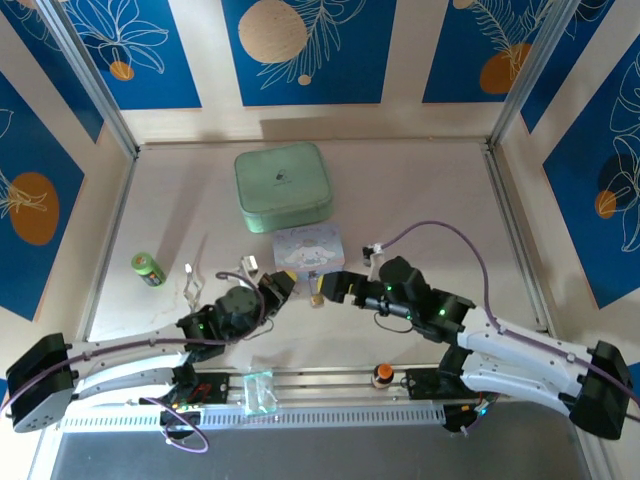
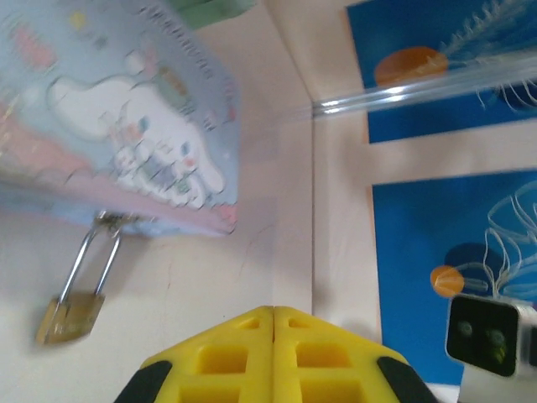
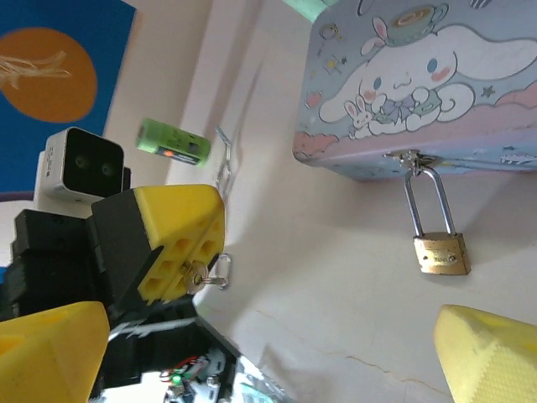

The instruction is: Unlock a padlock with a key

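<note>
One padlock [image 3: 440, 253], shackle [image 3: 428, 197] toward cartoon box [image 3: 419, 84]

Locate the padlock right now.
The padlock hangs by its shackle from the clasp on the pastel cartoon box's near edge, near the centre of the top view and at lower left in the left wrist view.

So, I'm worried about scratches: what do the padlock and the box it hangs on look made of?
The padlock looks brass: dull yellow sheen; its shackle is bright polished metal, likely steel. The box is probably printed tin, smooth with pastel cartoons, though card is possible.
</note>
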{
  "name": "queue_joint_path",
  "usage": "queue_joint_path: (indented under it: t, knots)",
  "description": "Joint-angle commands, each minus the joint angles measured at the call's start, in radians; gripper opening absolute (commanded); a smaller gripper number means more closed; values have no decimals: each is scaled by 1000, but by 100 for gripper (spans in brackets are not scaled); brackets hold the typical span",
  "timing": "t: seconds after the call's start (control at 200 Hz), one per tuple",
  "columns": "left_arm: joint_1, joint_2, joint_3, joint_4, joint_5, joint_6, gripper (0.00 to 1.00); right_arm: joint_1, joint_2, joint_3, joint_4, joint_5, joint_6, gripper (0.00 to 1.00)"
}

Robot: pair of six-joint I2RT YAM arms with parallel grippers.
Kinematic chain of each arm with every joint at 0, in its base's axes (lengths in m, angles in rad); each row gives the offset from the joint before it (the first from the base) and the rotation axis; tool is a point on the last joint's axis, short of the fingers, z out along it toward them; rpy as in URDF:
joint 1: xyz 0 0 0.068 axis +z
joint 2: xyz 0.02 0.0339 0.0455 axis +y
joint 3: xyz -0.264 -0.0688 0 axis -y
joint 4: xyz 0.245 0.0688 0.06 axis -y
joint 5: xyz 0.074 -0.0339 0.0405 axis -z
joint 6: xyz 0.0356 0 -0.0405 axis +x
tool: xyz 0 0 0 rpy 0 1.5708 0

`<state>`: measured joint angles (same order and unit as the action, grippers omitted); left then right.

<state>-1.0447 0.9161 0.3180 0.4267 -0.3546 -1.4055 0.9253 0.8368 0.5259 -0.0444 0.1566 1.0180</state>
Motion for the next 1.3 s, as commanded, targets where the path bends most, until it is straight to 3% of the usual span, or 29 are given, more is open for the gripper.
queue_joint_path:
  t: [0.0, 0.1, 0.21, 0.51, 0.735, 0.895, 1.296]
  knots:
    - [58, -37, -28, 125, 205, 284, 0, -68, -37, -41, 89, -211, 9, 99]
    - [75, -66, 1, 106, 256, 377, 0, -88, -30, -106, 282, -238, 103, 99]
    - [77, -54, 15, 186, 299, 421, 0, -67, 22, -113, 413, -227, 162, 84]
    - [77, 29, 50, 470, 293, 443, 0, 52, 229, -97, 862, -137, 288, 65]
    - [77, 72, 56, 624, 255, 396, 0, 93, 225, -97, 898, -36, 264, 60]
    - [77, 129, 21, 769, 234, 315, 0, 90, 217, -79, 867, -41, 234, 53]
    - [75, 162, 33, 771, 261, 286, 0, 59, 234, -58, 899, -52, 226, 43]
